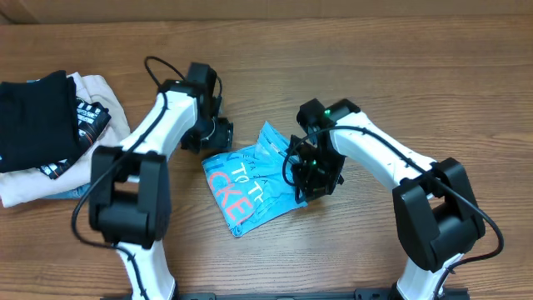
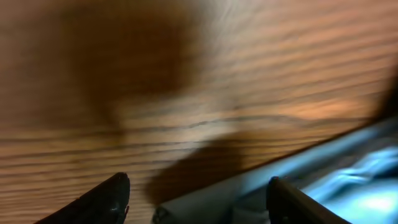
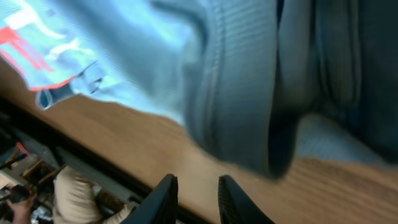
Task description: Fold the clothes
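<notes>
The T-shirt is laid folded near the middle of the tabletop, somewhat toward the front edge, where the 2 arm bases are mounted. A stack of folded garments is placed at the left edge, well apart from the T-shirt, with 1 garment laid on top of another. The left gripper is positioned just behind the T-shirt's rear left corner, above bare tabletop. The right gripper is set over the T-shirt's right edge.
</notes>
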Controlling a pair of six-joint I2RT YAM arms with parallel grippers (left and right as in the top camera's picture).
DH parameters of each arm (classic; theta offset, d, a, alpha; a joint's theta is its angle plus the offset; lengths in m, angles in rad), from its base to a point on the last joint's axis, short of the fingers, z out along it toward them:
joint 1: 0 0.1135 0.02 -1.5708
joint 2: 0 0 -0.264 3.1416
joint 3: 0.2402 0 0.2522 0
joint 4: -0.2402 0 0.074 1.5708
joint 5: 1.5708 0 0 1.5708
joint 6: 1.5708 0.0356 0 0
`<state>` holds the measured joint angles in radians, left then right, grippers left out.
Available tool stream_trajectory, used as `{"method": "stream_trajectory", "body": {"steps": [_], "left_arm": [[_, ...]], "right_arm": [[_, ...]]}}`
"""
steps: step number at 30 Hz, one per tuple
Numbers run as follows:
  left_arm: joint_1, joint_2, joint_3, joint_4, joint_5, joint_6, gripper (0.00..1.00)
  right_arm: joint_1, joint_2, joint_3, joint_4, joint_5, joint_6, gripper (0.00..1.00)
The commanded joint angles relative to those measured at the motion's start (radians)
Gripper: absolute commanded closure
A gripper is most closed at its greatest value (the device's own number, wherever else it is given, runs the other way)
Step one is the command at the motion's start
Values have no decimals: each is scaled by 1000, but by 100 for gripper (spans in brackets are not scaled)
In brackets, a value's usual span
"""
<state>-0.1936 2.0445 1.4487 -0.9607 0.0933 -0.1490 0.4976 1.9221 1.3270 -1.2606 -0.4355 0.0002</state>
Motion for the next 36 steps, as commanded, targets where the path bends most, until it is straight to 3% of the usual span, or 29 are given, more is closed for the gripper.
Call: {"method": "stream_trajectory", "body": {"steps": [1, 8, 12, 16, 22, 29, 36], "left_arm": [[10, 50, 2, -57, 12, 23, 27], [10, 74, -3, -258, 8, 22, 33], [10, 74, -6, -325, 14, -3, 53], [10, 74, -6, -305, 108, -16, 61], [9, 74, -6, -207, 170, -16, 56], [10, 74, -6, -189, 166, -15, 52], [10, 74, -6, -187, 166, -12, 52]], "right_arm": [[-3, 6, -30, 57, 65, 13, 72], [-54, 10, -33, 246, 230, 58, 69], [-90, 10, -32, 334, 254, 48, 69], [-100, 10, -8, 280, 232, 34, 73], [-99, -5, 19, 93, 47, 33, 71], [-85, -20, 19, 43, -220, -33, 67], [-19, 3, 14, 118, -84, -31, 56]]}}
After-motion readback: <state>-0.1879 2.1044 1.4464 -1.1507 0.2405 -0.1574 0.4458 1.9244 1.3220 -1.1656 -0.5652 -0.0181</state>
